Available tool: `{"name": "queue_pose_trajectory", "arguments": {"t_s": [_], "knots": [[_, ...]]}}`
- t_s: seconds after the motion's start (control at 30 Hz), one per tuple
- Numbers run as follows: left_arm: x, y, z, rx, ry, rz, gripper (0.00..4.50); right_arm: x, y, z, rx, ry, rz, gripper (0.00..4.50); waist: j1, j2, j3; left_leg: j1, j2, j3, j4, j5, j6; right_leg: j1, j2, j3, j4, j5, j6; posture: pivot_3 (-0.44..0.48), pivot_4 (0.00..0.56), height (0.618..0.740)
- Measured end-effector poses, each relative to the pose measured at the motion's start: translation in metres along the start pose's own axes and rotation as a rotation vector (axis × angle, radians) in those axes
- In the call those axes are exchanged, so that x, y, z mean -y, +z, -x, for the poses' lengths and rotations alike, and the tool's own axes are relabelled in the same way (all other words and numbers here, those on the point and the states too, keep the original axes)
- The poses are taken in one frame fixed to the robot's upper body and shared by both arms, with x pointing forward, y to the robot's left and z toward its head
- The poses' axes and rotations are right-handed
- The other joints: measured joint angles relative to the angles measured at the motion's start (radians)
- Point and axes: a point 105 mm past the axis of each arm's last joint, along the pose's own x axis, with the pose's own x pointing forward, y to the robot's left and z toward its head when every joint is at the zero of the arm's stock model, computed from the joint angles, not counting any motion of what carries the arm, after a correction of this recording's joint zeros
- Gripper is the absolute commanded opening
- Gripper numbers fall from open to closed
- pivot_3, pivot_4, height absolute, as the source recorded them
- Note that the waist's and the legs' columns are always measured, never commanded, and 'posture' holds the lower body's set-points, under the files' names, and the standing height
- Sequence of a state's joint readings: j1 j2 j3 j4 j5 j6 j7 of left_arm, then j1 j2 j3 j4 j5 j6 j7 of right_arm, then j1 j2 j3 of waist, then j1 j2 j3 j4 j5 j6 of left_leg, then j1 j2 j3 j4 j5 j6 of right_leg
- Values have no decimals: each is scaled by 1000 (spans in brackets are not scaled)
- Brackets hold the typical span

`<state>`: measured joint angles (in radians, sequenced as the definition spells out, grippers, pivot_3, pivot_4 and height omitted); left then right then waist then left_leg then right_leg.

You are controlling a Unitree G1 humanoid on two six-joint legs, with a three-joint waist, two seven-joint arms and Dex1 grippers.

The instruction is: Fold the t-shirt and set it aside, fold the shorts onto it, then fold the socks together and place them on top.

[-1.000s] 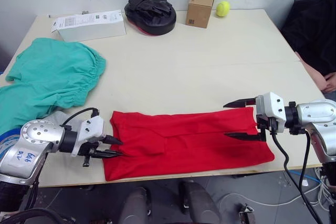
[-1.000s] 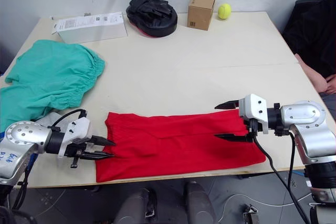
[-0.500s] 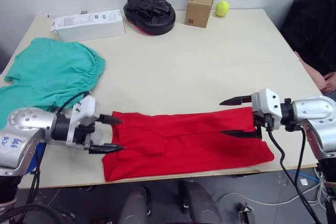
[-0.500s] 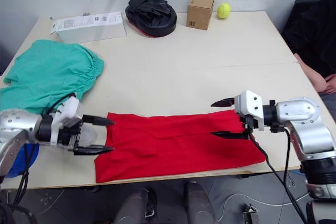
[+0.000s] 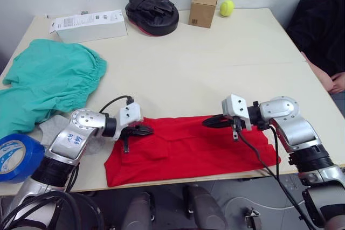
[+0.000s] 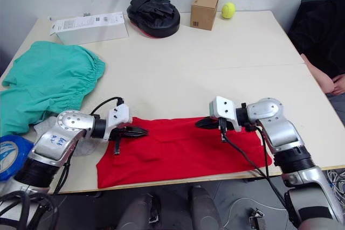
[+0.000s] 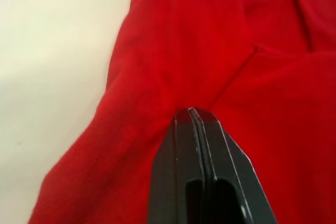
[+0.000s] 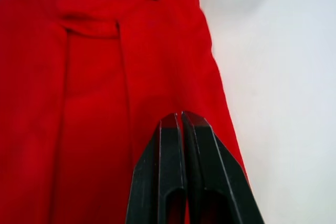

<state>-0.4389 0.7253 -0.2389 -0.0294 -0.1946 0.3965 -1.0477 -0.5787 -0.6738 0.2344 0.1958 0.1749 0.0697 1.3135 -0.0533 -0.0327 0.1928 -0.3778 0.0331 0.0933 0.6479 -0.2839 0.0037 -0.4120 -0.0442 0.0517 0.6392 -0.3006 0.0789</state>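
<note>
Shirt (image 5: 188, 146) lying as a long red band along the near edge of the surface (image 5: 215, 63), already narrowed lengthwise, so probably ready for a crosswise fold. Left claw (image 5: 144, 130) pressed together on the far edge near the left end, fingers meeting with red cloth bunched at the tips in the left wrist view. Right claw (image 5: 211, 122) likewise pressed together on the far edge toward the right end, fabric puckered under the tips in the right wrist view. Both pinches set on the same long edge, likely to lift that edge evenly and carry it over without skewing.

Shorts (image 5: 48, 82) spread at the far left, well apart from the shirt, one part hanging off the left edge. Grey sock (image 5: 51, 126) partly tucked beside the left arm, just near the shirt's left end. Blue tape roll (image 5: 16, 157) at the near left corner.

Near hem of the shirt close to the surface's front edge, so little slack for pulling toward the robot. Wide bare stretch beyond the shirt, up to the black bag (image 5: 152, 12), white box (image 5: 89, 24), cardboard box (image 5: 204, 7) and ball (image 5: 226, 8) along the far side. Person's hand (image 5: 337, 82) at the right edge, clear of the right arm.
</note>
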Motion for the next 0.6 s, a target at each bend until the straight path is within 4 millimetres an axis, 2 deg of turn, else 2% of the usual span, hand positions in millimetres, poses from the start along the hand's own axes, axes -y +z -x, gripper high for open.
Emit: {"name": "queue_pose_trajectory", "arguments": {"t_s": [0.07, 0.13, 0.23, 0.3, 0.4, 0.6], "knots": [[0, 0, -1, -2, -2, -4, 36, 4, -9, -2, -28, -17, -11, 0, 0, 0, 0, 0, 0, 0, 0, 0, 0, 0, -1, 0, 1, 0, 0, 0, 150, 740], [1, 0, -2, 1, -3, -5, 36, 2, -26, -2, -89, -12, -32, 0, 0, 0, 0, 0, 0, 0, 0, 0, 0, 0, -1, 0, 1, 0, 0, 0, 150, 740], [1, -1, -3, -2, 1, -10, 36, 3, -30, 1, -106, -11, -11, 0, 0, 0, 0, 3, 0, 0, 0, 0, 0, 2, -1, 0, 2, 0, 0, 0, 150, 740], [2, -2, -4, 1, 0, -8, 36, 5, -37, 11, -146, -23, -4, 0, 2, 0, -1, 4, 0, 0, 0, 0, 0, 4, -1, 0, 2, 0, 0, 0, 150, 740], [4, -4, -4, 3, -2, -6, 36, 7, -51, 34, -204, -60, -23, 0, 5, -2, -2, 8, -1, -1, 0, 0, 1, 9, -3, -1, -1, 0, 0, 0, 150, 740], [6, -6, -3, 8, 1, -2, 36, 3, -79, 94, -351, -129, -102, 0, 11, -1, -2, 10, -1, -3, -1, -1, 2, 13, -5, -2, -5, 0, -1, 0, 150, 740]]}}
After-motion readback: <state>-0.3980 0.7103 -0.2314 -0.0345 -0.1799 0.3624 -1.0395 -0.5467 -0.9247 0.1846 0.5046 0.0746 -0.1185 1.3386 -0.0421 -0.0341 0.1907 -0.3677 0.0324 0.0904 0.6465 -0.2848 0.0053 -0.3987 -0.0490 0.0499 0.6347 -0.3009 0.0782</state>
